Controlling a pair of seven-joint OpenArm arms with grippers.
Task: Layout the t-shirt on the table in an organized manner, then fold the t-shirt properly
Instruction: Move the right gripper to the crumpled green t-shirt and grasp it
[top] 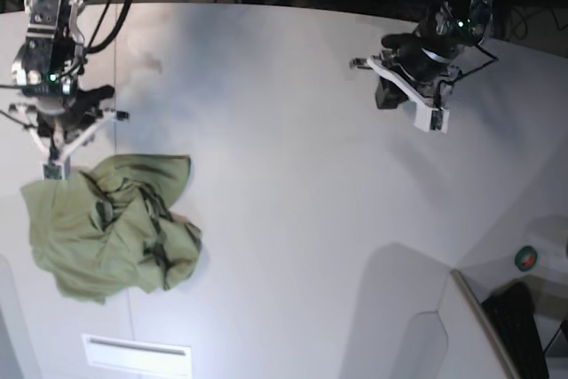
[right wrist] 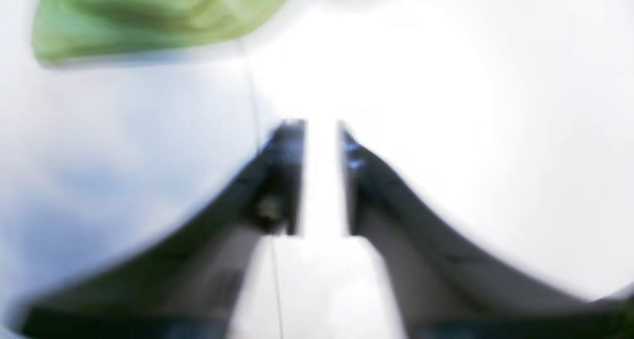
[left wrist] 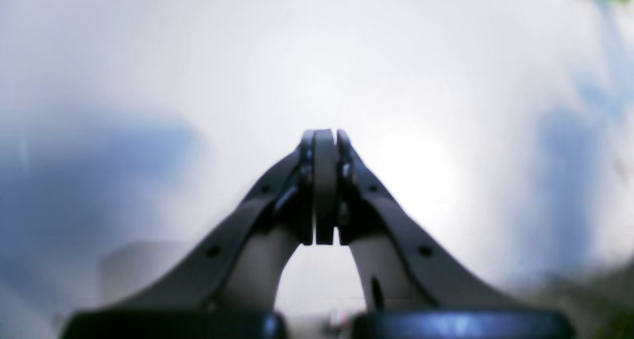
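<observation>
Olive shirt [top: 106, 224] lies crumpled on the table [top: 293, 175], near the right arm's edge, not yet spread. Right fingers [right wrist: 322, 131] stand slightly parted beside its upper corner, empty, placed apparently for a first pull. Left fingers [left wrist: 324, 136] are pressed together, empty, parked well apart.

The t-shirt [top: 106, 224] is soft, matt olive cloth, heavily creased. The table [top: 293, 175] looks smooth, white, faintly glossy. The left gripper [left wrist: 324, 136] fingers look dark matt plastic.
</observation>
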